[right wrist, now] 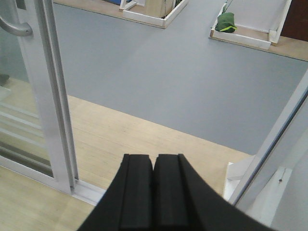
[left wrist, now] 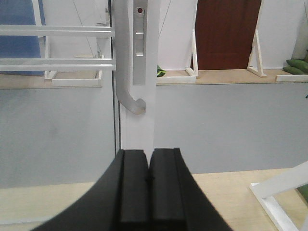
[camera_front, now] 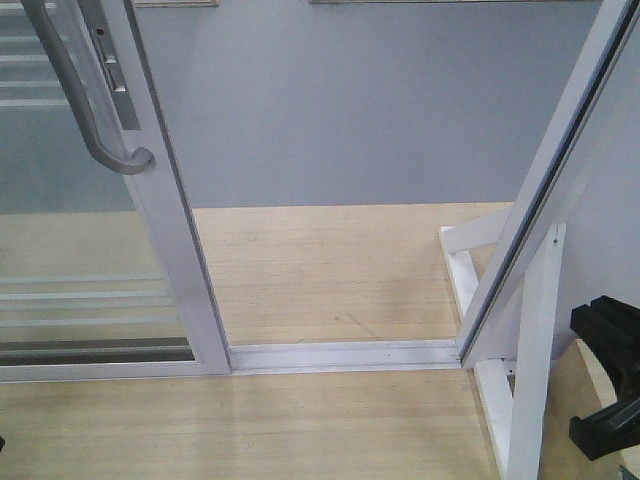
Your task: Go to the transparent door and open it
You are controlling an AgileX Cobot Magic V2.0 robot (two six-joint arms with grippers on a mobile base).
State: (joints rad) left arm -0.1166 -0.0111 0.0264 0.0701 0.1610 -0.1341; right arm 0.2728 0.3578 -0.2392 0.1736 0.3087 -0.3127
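Transparent door (camera_front: 90,250) fills the left side of the front view, its white frame edge running from about 11 o'clock down toward 7 o'clock, with a wide gap to the slanted white post (camera_front: 545,190) at 3 o'clock; the door already stands slid aside from that post. Its grey handle (camera_front: 85,110) hangs at 10 o'clock, long axis near vertical, its hooked lower end just beside the lock plate (camera_front: 110,70). A black part of the right arm (camera_front: 608,380) shows at 4 o'clock, well apart from the door.

Left wrist view: the left gripper (left wrist: 149,180) is clenched, fingers pressed together on nothing. The handle's curved foot lies at 12 o'clock, straight ahead and above, apart from the fingertips.

Right wrist view: the right gripper (right wrist: 154,187) is likewise clenched and empty. The door frame stands at 10 o'clock, the handle at the far 10 o'clock corner, well apart.

I judge the left arm nearer and better lined up.

No containers appear near the door; green objects (right wrist: 226,21) lie in a low white-rimmed frame (right wrist: 240,38) far off at 1 o'clock.
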